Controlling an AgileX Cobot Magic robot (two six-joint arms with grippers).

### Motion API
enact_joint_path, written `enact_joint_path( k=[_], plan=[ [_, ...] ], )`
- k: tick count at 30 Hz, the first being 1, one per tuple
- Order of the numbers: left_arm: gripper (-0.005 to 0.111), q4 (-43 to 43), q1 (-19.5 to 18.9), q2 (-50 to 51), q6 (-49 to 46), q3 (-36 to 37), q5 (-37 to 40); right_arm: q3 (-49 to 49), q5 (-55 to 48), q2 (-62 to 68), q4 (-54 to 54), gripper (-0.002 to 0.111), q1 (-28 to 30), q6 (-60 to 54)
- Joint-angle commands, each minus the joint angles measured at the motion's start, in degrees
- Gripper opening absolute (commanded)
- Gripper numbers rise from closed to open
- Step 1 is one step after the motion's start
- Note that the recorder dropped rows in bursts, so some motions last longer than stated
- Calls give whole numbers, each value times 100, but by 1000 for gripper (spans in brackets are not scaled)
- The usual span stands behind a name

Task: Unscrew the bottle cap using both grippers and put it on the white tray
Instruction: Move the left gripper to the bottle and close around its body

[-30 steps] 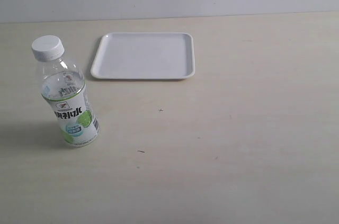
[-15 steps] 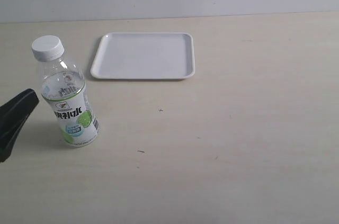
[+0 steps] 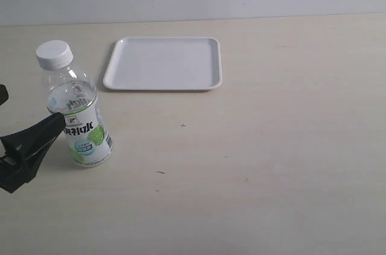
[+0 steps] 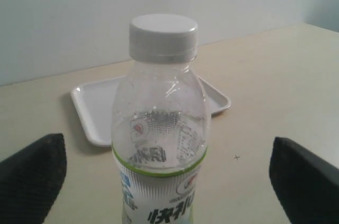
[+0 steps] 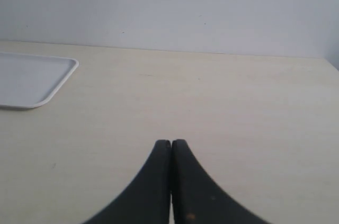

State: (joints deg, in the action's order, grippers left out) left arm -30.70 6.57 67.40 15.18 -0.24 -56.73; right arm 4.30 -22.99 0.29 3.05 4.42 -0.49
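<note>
Pale tabletop (image 3: 271,164), bottle (image 3: 81,122) upright, bottle cap (image 3: 54,54) uppermost, left gripper (image 4: 165,144) spread wide beside it, right gripper (image 5: 170,142) pinched closed

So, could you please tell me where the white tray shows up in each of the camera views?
Exterior view: the white tray lies upper middle, beyond and right of the bottle.
Left wrist view: the tray sits directly behind the bottle, a corner showing on either side of it.
Right wrist view: only two rounded corners of the tray show, cut by the picture's edge.
Shared landmark: the table's far edge, where it meets the wall.
</note>
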Motion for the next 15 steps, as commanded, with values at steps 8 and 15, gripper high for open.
enact_joint_path(
  k=[8,15],
  plan=[
    [105,129,22,1281,-409,-410,-566,-49,36,-29,-5,0,25,6],
    [105,77,22,1917,-383,-780,-671,-49,36,-29,-5,0,25,6]
  ],
)
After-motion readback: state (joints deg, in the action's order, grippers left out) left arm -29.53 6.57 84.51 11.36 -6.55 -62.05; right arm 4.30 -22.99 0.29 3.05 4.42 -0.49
